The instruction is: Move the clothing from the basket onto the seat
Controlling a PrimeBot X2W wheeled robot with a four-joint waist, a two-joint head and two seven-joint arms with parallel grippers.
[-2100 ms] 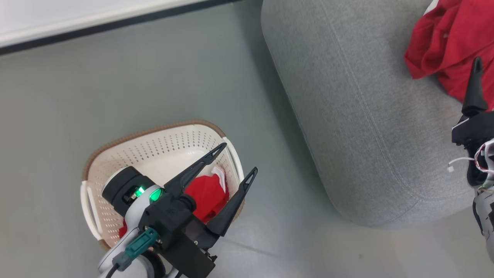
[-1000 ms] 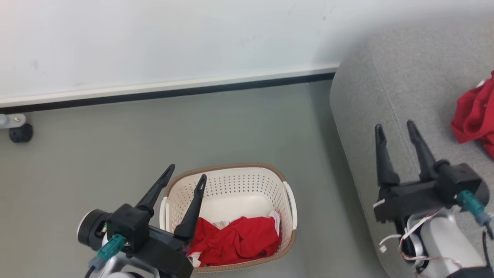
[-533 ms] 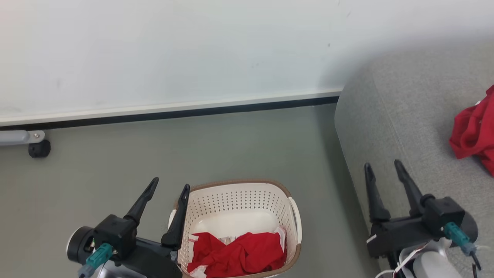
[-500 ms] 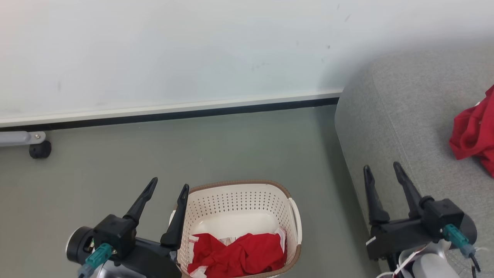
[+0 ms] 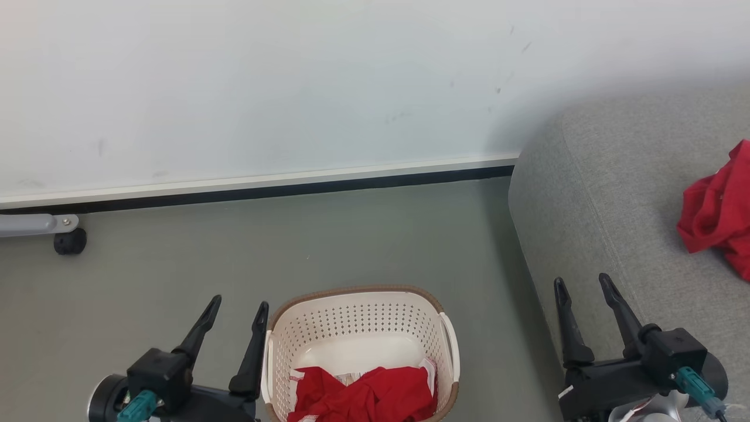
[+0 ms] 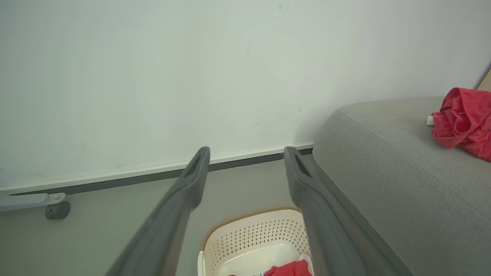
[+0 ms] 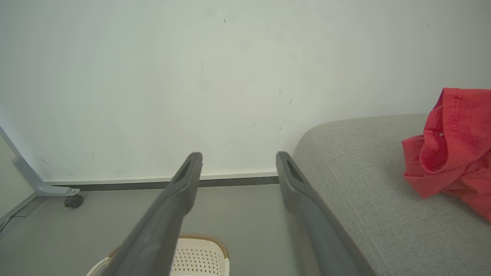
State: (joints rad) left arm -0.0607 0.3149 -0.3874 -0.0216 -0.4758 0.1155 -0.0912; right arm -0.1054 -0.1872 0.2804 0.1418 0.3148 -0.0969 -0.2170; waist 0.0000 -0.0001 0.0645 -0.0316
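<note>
I'm between loads: my left claw (image 5: 241,301) and right claw (image 5: 580,279) both gape wide, empty. Next I dip into the cream perforated plastic basket (image 5: 357,316) for the crumpled red fabric garment (image 5: 363,395).

Wide-apart left claw (image 6: 246,151); basket (image 6: 249,238), clothing (image 6: 462,119), grey seat (image 6: 383,165)
</note>
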